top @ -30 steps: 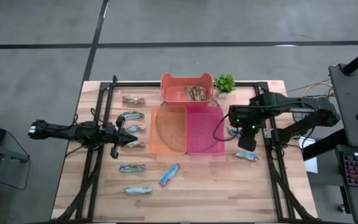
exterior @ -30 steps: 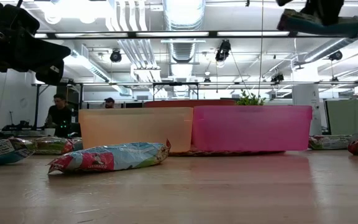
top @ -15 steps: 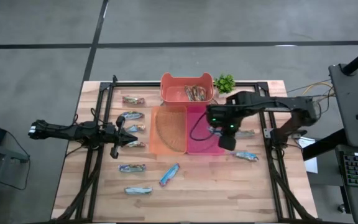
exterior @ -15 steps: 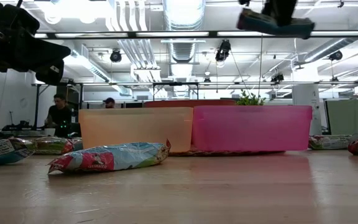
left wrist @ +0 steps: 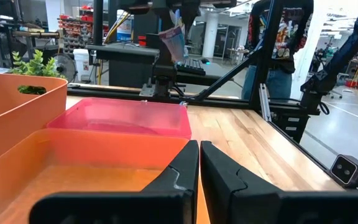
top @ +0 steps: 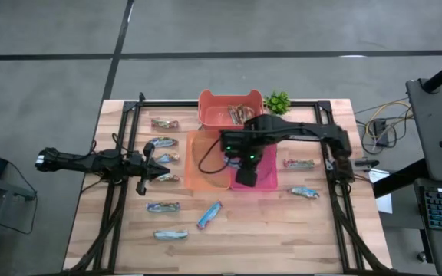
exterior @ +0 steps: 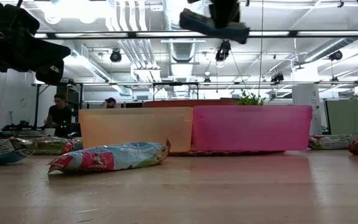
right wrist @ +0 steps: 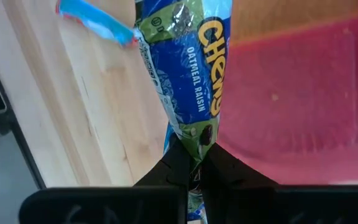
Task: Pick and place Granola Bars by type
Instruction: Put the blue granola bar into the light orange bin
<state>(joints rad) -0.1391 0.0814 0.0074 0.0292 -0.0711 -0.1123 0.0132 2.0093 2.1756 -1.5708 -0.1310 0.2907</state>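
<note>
Readable text: one wrapper only.
Granola bar wrapper, center of right wrist frame, reads "CHEWY" in yellow, "OATMEAL RAISIN" in white below; nothing else legible.

Right hand pinches around the middle of a blue-green "Chewy Oatmeal Raisin" bar. Bar hangs over the pink bin; wooden bench beside it.

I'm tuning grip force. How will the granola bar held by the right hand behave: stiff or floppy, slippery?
The granola bar probably stays fairly stiff; it is straight in the right hand. Its glossy wrapper looks slippery, and the pinched part crumples.
</note>
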